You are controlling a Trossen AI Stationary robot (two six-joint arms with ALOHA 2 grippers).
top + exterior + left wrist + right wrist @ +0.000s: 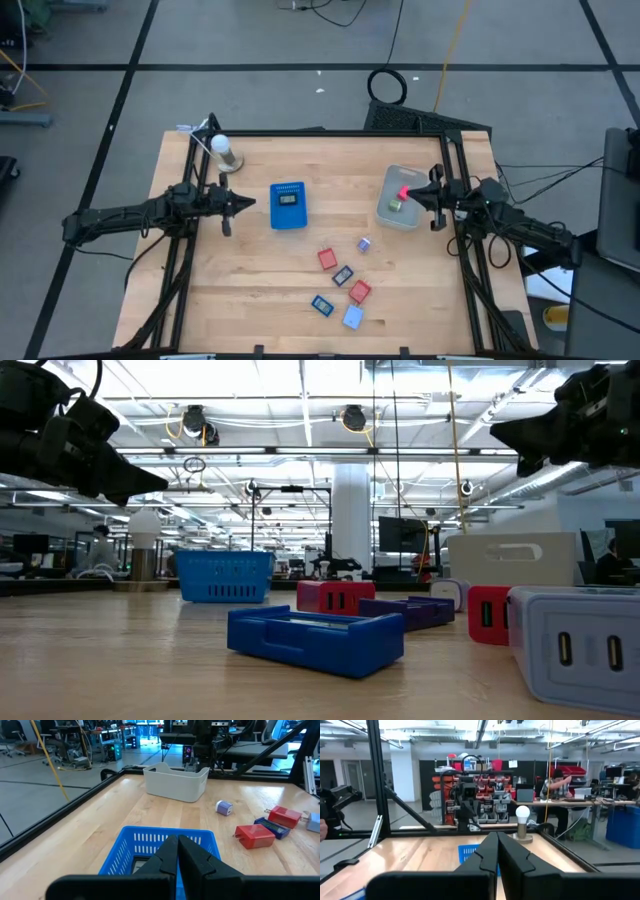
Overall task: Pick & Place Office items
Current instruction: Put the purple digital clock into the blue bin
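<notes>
Several small office items lie loose on the table's near right part: two red pieces (327,259) (360,292), a dark blue one (343,275), a blue one (321,305), a light blue one (352,318) and a lilac one (364,243). A pink piece (403,192) and a greenish one (396,205) lie inside the grey bin (385,210). My right gripper (412,193) hovers shut over the bin, above the table in the low view (497,432). My left gripper (248,203) is shut beside the blue tray (288,205), to its left and higher up.
A lamp with a white bulb (222,148) stands near the far left corner. A black frame (195,160) rims the table. People work at benches in the room behind (560,782). Bare wood lies between tray and bin and along the near left.
</notes>
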